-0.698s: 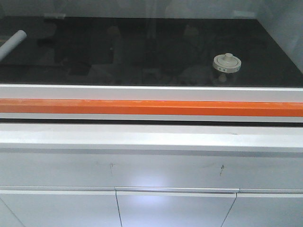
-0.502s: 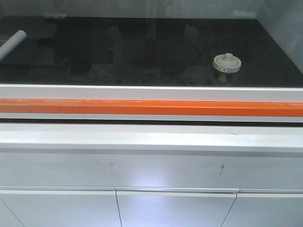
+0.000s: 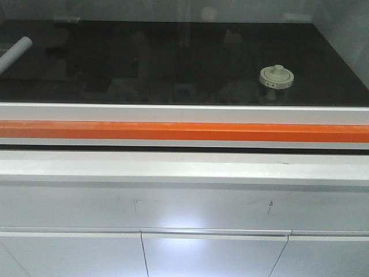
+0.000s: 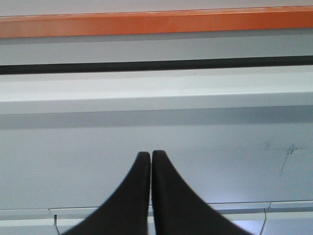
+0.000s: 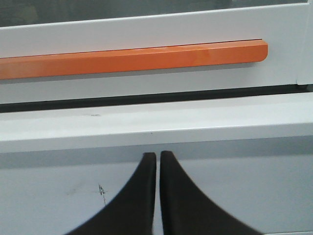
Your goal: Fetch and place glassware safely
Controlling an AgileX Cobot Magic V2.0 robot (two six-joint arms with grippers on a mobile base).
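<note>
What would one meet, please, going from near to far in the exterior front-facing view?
cabinet door → white ledge → orange bar → white knob-topped dial, standing on the black worktop

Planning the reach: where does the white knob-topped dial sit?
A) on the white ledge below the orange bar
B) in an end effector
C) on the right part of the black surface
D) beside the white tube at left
C: the front view shows the dial on the right of the black surface; the left end effector and right end effector are shut, empty.
</note>
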